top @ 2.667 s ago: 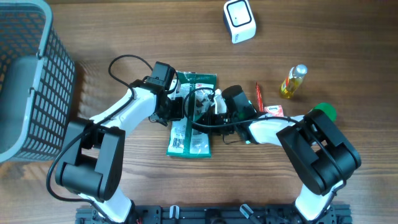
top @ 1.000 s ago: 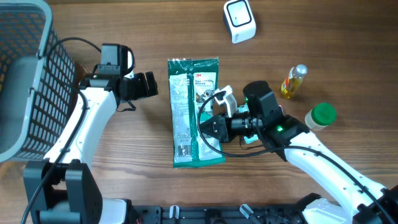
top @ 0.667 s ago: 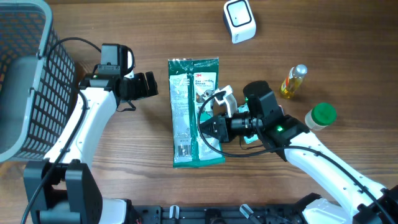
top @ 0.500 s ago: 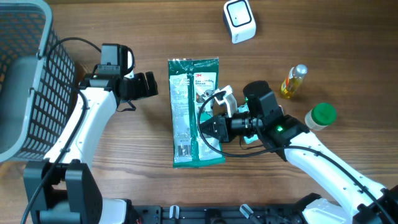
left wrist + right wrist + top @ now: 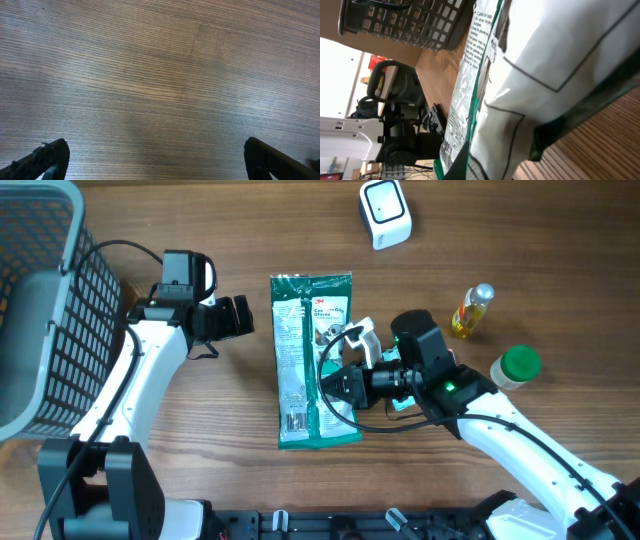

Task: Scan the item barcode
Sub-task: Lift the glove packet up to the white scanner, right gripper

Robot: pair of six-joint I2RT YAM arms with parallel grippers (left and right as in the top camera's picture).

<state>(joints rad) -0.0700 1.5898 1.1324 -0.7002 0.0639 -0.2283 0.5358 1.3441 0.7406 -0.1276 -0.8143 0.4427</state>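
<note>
**Green-and-white packet**: stretched lengthwise at mid-table, printed face up. It is raised off the wood.

**Right gripper**: at packet's right edge, lower half. Jaws pressed together, pinching packet film. In wrist view, film bulges close against camera.

**Left gripper**: left of packet's top end, apart from it. Jaws spread wide, holding nothing, above bare wooden table.

**Surroundings:**
- White scanner: beyond packet's top-right corner.
- Yellow bottle and green-lidded container: well right of packet.
- Grey basket: far left of packet.

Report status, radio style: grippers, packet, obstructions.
Left gripper open, empty. Right gripper shut on green packet, edge pinched. Nothing between packet and white scanner.
</note>
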